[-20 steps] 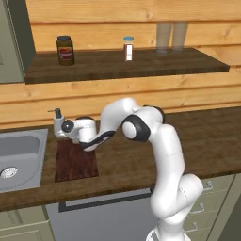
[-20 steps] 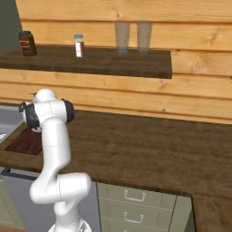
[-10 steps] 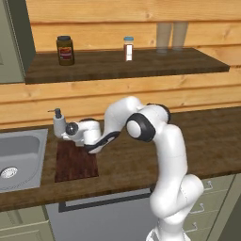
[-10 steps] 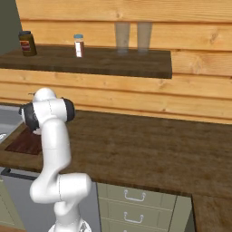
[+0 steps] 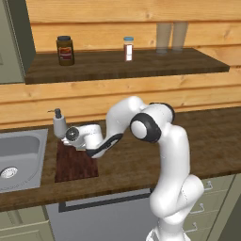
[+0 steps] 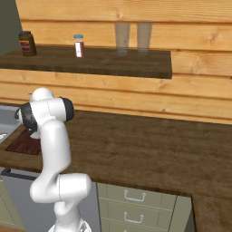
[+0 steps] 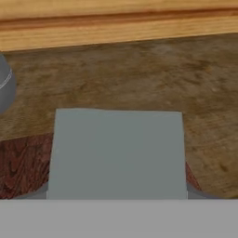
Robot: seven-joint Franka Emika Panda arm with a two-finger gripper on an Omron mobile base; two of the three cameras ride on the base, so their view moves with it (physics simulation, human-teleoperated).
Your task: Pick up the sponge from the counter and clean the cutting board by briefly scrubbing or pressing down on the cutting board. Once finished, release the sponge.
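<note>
Sponge fills the near hand view, apparently held in gripper, though its fingers are hidden so grip can't be confirmed. Beneath it: cutting board on counter. Soap dispenser behind. Press flat, brief, w/ short strokes, staying on board.

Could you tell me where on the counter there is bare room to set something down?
The counter lies bare from the arm's right across to the far end, below the wooden wall. It is crowded at the left: the cutting board, soap dispenser, sink and the gripper holding the sponge.
</note>
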